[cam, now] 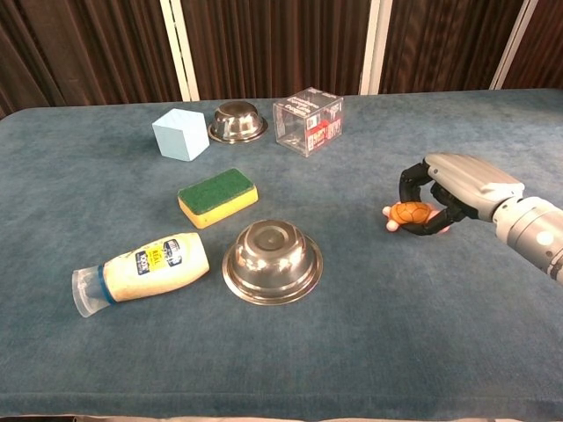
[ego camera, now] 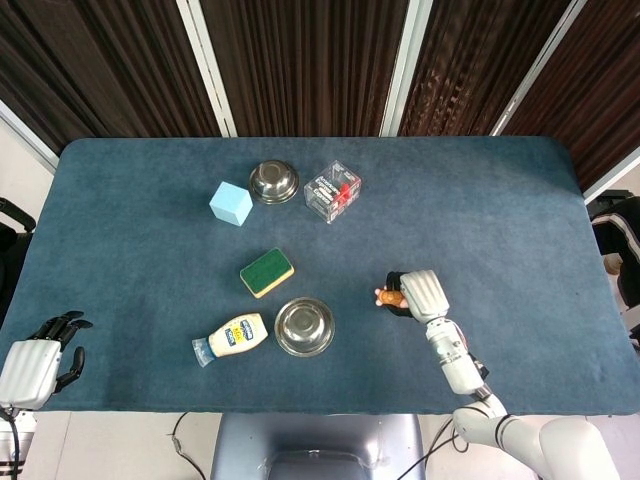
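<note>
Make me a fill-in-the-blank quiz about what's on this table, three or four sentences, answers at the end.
1. The right hand holds a small orange toy ____.
2. The mayo bottle lies on its ____.
3. Both steel bowls sit ____ down.
4. The sponge has a ____ top and a yellow base.

Missing words: turtle; side; upside; green
</note>
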`<action>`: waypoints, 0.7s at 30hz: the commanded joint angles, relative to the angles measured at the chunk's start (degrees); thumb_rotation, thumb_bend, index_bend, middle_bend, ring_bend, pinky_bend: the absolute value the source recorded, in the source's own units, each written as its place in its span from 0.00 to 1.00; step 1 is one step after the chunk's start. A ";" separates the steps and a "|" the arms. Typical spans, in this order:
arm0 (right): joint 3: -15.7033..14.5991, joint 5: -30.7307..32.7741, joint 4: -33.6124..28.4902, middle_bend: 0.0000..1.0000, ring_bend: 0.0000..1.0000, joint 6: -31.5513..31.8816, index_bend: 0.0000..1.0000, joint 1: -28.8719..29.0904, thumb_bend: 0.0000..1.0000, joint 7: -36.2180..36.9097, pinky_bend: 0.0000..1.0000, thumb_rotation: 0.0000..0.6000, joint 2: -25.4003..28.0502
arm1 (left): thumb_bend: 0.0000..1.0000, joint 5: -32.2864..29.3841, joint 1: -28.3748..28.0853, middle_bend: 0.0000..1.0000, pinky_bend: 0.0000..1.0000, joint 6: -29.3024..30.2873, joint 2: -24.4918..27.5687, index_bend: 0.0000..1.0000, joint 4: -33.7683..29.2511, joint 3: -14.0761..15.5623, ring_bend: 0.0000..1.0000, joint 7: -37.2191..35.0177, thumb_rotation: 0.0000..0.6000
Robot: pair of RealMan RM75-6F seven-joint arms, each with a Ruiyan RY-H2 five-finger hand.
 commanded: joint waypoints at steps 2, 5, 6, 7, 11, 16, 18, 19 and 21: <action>-0.31 0.97 -3.10 0.63 0.95 -2.31 0.64 -0.44 0.39 -1.80 0.95 1.00 2.45 | 0.56 -0.05 -0.02 0.21 0.55 -0.02 -0.02 0.33 0.01 -0.05 0.26 0.00 1.00; -0.25 1.96 -7.65 0.49 0.92 -3.48 0.40 -1.12 0.28 -2.49 0.92 1.00 5.31 | 0.56 -0.10 -0.07 0.21 0.55 -0.09 -0.04 0.34 0.04 -0.08 0.26 0.00 1.00; -0.22 2.40 -9.24 0.44 0.91 -3.96 0.30 -1.34 0.24 -2.93 0.91 1.00 6.37 | 0.56 -0.12 -0.09 0.21 0.55 -0.13 -0.04 0.34 0.04 -0.09 0.26 0.01 1.00; -0.14 2.90 -10.92 0.40 0.90 -4.45 0.22 -1.53 0.20 -3.60 0.90 1.00 7.50 | 0.56 -0.08 -0.06 0.21 0.55 -0.07 -0.02 0.34 -0.01 -0.07 0.26 0.04 1.00; -0.35 6.24 -20.24 0.27 0.80 -7.84 0.01 -2.31 0.07 -10.27 0.86 1.00 14.02 | 0.56 0.02 -0.06 0.21 0.55 0.02 -0.03 0.34 -0.07 -0.05 0.26 0.22 1.00; -0.54 15.08 -35.47 0.12 0.45 -12.32 0.00 -3.23 0.01 -21.81 0.79 1.00 23.99 | 0.56 0.03 -0.02 0.21 0.55 0.09 0.07 0.34 -0.31 -0.05 0.26 0.40 1.00; -0.71 17.82 -41.67 0.10 0.30 -11.60 0.00 -4.09 0.01 -24.71 0.69 1.00 28.14 | 0.56 0.03 -0.02 0.21 0.55 0.20 0.10 0.34 -0.37 -0.12 0.26 0.43 1.00; -0.83 18.30 -44.06 0.09 0.23 -10.64 0.00 -4.67 0.01 -25.42 0.63 1.00 29.79 | 0.56 0.05 0.00 0.21 0.55 0.28 0.10 0.34 -0.39 -0.14 0.26 0.43 1.00; -1.30 17.63 -48.84 0.08 0.16 -7.08 0.00 -6.64 0.01 -25.80 0.51 1.00 33.16 | 0.56 0.05 0.02 0.21 0.55 0.33 0.13 0.34 -0.44 -0.15 0.26 0.48 1.00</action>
